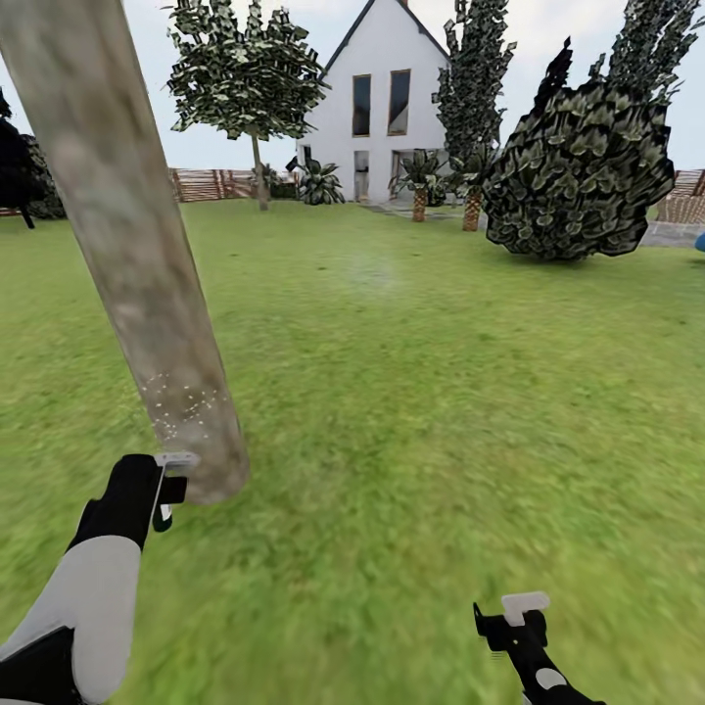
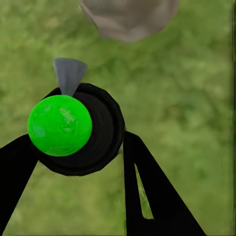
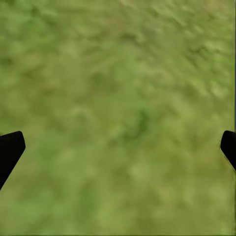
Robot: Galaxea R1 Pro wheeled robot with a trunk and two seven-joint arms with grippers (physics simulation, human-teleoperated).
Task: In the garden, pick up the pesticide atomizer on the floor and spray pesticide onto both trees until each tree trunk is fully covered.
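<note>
left claw (image 1: 168,490) is clenched on the atomizer (image 2: 73,129): in the left wrist view its two black fingers (image 2: 147,196) flank a black body with a green cap and a grey nozzle. the nozzle points ahead of the claw at the base of the trunk (image 1: 137,264), which stands just beyond the fingertips (near, but i cannot tell if touching). held this low and close, probably so the spray lands on the bark and not the lawn (image 1: 441,392).

pale specks dot the trunk above the claw, near its base; likely pesticide. bark higher up looks bare, so coverage is partial at best.

right claw (image 1: 509,617) is released: fingers (image 3: 11,150) stand wide apart at the frame edges, grass between them, nothing held. it hangs low, well apart from the trunk, out of the spray line.

another tree (image 1: 250,88) stands far ahead of both claws, near the fence (image 1: 211,184). judgement: first trunk in progress.
</note>
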